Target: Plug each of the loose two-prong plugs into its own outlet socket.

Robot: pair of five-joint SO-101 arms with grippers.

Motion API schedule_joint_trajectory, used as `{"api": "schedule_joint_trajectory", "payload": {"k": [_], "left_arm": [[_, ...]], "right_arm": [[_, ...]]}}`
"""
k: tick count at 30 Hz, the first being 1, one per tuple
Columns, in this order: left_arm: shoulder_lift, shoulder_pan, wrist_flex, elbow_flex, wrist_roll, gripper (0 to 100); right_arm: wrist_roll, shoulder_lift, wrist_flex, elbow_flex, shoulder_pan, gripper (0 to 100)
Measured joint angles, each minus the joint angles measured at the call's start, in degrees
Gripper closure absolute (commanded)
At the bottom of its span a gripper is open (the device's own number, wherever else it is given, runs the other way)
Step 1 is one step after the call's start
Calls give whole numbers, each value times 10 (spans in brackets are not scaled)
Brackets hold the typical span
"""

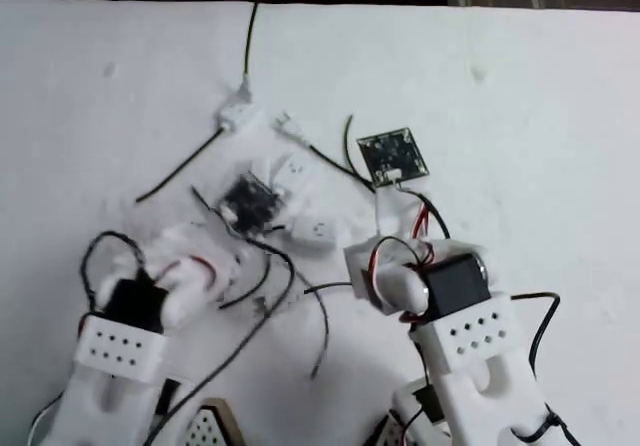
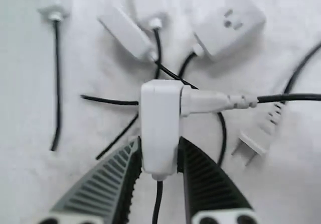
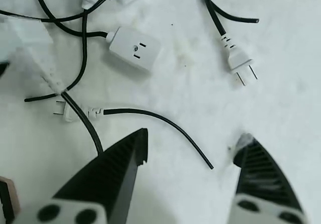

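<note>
Outlet socket (image 2: pixel 160 116), white, plugged, held by left end effector (image 2: pixel 159 148); right end effector (image 3: pixel 194 136) spread.

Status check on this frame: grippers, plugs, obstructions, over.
Left gripper shut on white rectangular outlet block, white plug seated in it. Right gripper open above loose black cord. Loose white two-prong plug and free white outlet socket lie apart.

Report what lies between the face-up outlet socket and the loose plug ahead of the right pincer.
Bare table lies between the outlet socket and the plug, as the right wrist view shows; no cable crosses.
</note>
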Motion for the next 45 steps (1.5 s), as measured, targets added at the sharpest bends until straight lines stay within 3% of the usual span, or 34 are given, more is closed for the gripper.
{"api": "schedule_joint_trajectory", "payload": {"k": [9,21,24,30,38,45], "left_arm": [[65,-76,-157,-78,21,978],[552,-139,-152,-470,68,977],[651,-156,-132,-560,92,962],[780,-164,-34,-687,117,745],[785,-178,130,-811,145,748],[713,-180,263,-825,145,748]], "right_arm": [[0,0,0,4,0,726],[0,0,0,4,0,726],[0,0,0,4,0,726],[0,-1,-1,23,0,726],[0,0,-30,47,0,726],[0,0,-32,47,0,726]]}}
